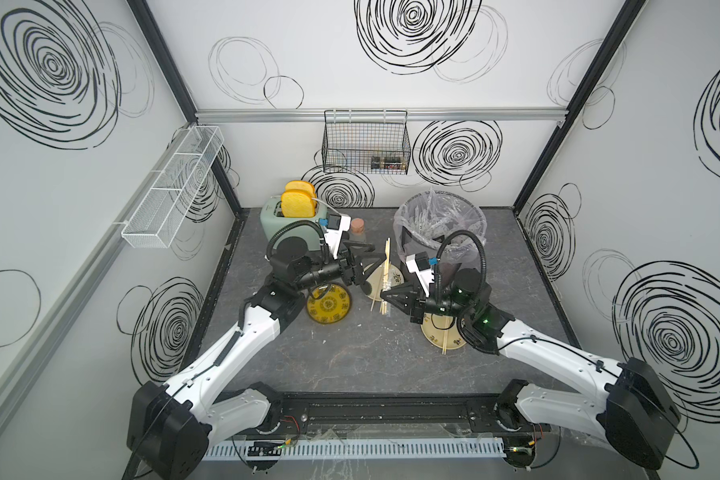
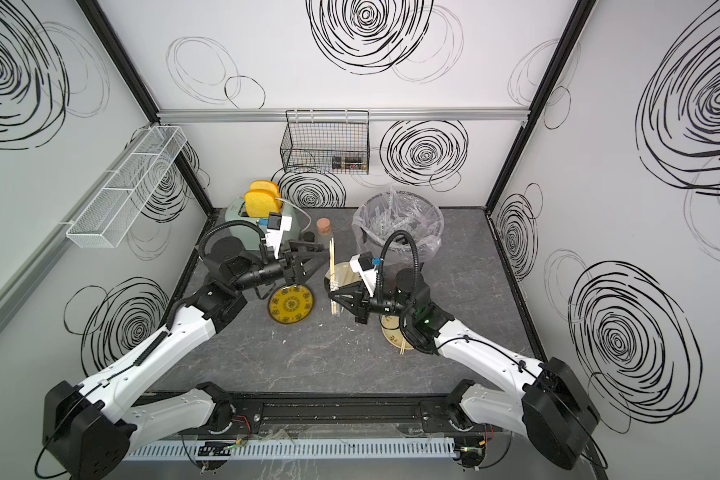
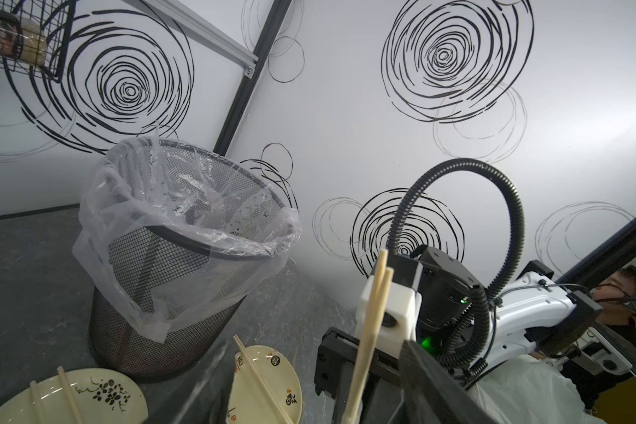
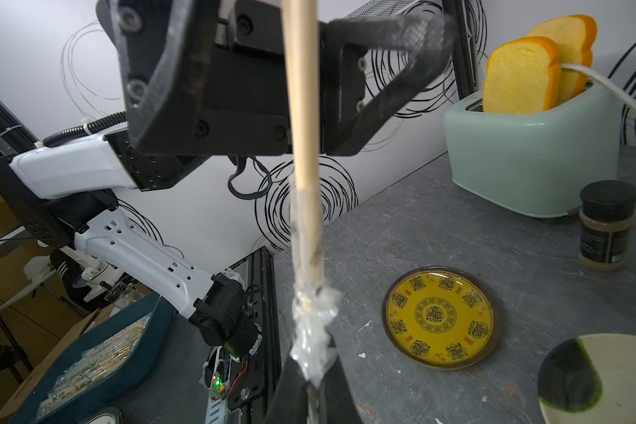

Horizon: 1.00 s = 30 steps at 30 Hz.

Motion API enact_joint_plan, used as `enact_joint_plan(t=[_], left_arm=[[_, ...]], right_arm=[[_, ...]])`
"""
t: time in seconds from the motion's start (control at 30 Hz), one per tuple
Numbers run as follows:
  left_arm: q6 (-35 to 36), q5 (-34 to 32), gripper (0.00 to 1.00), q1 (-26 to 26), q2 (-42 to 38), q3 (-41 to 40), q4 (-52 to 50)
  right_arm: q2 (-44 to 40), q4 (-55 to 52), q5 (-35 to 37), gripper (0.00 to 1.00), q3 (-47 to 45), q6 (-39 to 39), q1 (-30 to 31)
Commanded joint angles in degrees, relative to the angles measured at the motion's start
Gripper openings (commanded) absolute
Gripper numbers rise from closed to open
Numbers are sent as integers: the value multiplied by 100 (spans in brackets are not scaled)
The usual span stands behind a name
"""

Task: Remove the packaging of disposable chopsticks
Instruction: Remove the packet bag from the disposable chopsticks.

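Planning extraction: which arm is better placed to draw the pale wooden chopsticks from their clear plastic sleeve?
Probably left: the left gripper stands open around the chopstick pair; the right gripper is shut on the clear plastic sleeve.

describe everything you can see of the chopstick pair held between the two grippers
The chopstick pair is two thin, pale tan wooden sticks side by side, bare along most of their length. The end nearest the right gripper sits in a clear plastic sleeve with dark print, bunched and crumpled. The right gripper is shut on that bunched sleeve. The left gripper is open, with its jaws apart on either side of the bare sticks, not touching them.
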Motion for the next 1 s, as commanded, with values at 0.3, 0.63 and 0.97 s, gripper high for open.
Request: enact_joint_plan(t=[0.3,0.63,0.97], left_arm=[[337,399,50,5,300,323,-118],[393,384,6,-7,385,271,-134],[140,31,0,134,282,100,89]], right_arm=[[235,73,-116,0,190,-127,68],[379,-35,-147,0,323,-154,61],[582,247,-289,36,-81,243,-176]])
